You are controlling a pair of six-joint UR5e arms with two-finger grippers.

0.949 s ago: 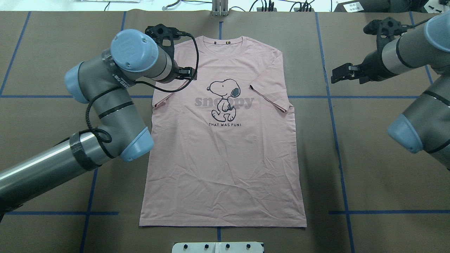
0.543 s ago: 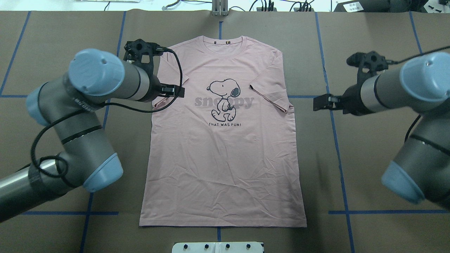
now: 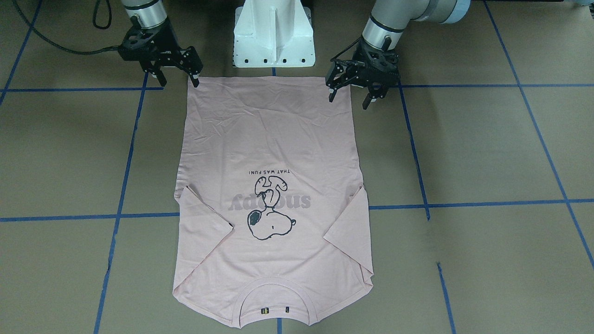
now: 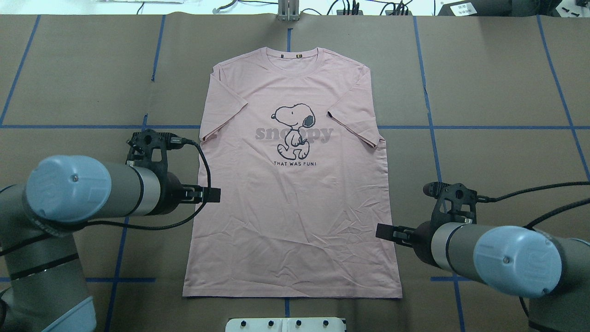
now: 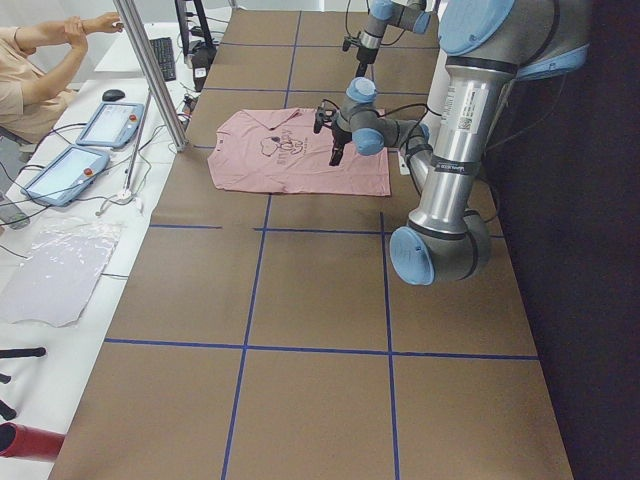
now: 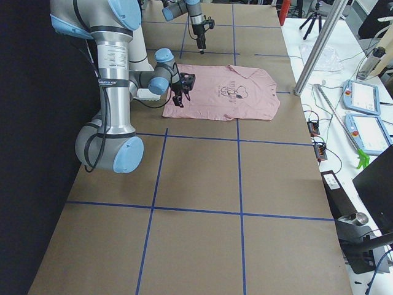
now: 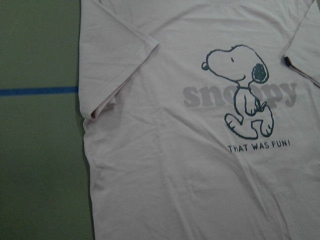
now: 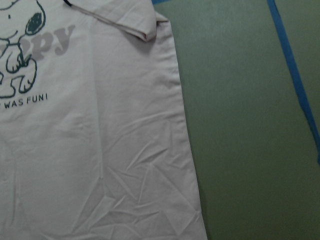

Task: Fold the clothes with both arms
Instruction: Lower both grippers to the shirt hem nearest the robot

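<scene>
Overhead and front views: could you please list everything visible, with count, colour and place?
T-shirt: one, pale pink, flat and print-up at table centre, sleeves folded inward.
Table: one, brown with a blue tape grid, under everything.
Pedestal: one, white, just beyond the hem, between the arms.
Left arm: one, grey with light blue caps, on the robot's left of the shirt.
Right arm: one, same colours, opposite side.
Left gripper: one, black, open, by a hem corner.
Right gripper: one, black, open, by the other hem corner.
</scene>
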